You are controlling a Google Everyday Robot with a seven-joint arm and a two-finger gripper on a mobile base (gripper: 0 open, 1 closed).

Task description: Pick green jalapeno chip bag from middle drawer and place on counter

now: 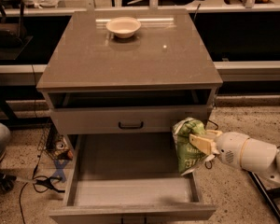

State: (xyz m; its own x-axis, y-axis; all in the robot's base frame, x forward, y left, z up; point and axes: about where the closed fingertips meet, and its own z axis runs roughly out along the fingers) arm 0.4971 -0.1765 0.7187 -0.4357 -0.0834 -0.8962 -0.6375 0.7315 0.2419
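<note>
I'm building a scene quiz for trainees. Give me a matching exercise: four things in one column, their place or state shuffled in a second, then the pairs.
1 white bowl
2 green jalapeno chip bag
3 middle drawer
4 black handle

A pulled open
B on the counter, far side
C on the grey drawer front
D held in the gripper, by the drawer's right wall

Pairs: 1-B, 2-D, 3-A, 4-C
</note>
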